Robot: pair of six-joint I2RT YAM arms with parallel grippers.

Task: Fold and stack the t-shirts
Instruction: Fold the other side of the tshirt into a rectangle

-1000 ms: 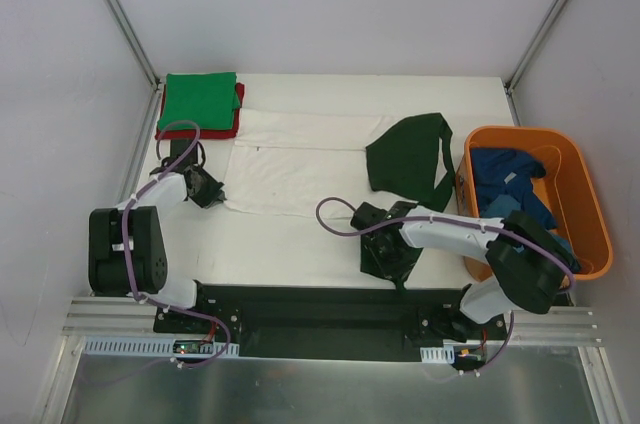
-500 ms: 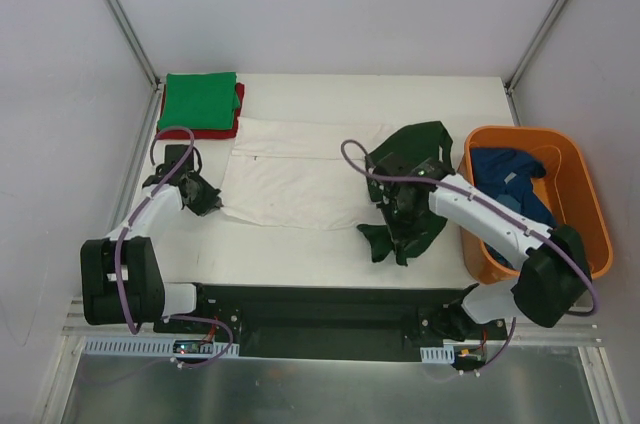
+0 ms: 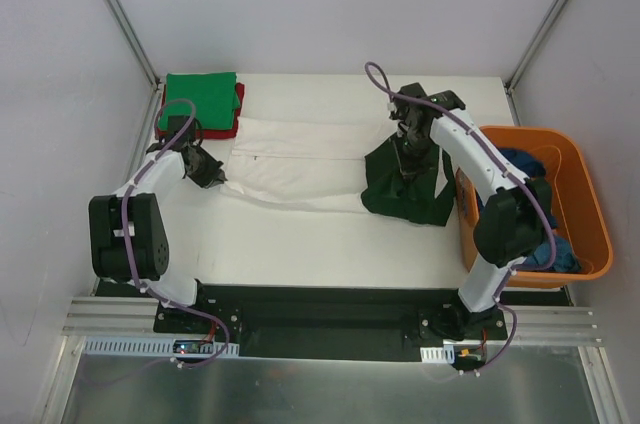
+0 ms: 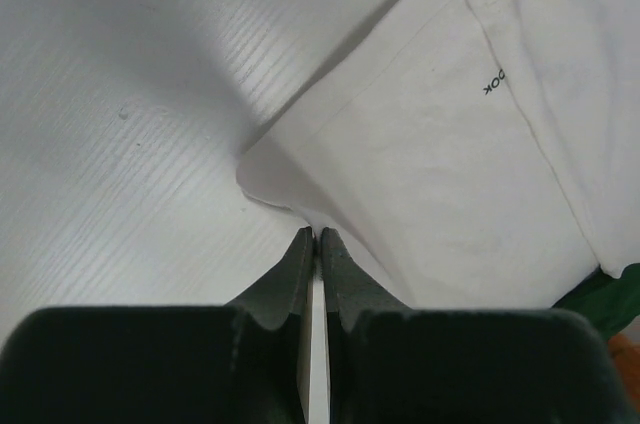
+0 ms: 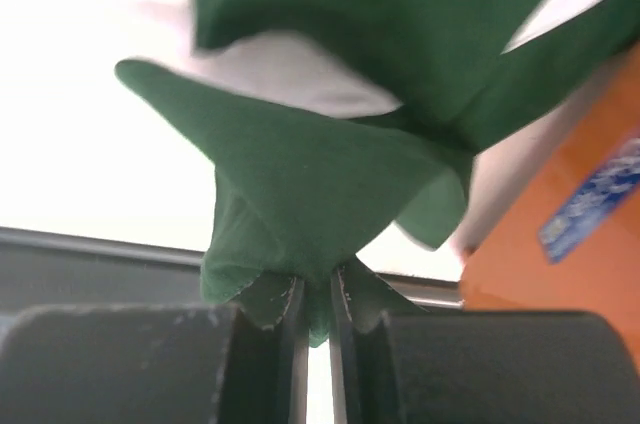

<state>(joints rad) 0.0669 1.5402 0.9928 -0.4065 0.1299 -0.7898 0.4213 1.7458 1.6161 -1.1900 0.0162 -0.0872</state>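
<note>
White tee spread across mid tabletop, L hand clamped on its corner nr left edge, R hand clamped on dark green sleeve nr far right corner.

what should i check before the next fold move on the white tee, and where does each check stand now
1. Left gripper shut on the white t-shirt corner: ok.
2. Right gripper shut on the dark green sleeve: ok.
3. Shirt body lying flat: not ok, the right side is bunched.
4. Sleeve clear of the orange tub: cannot tell, their edges meet in the top view.
5. Folded green shirt tidy on its stack: ok.
</note>
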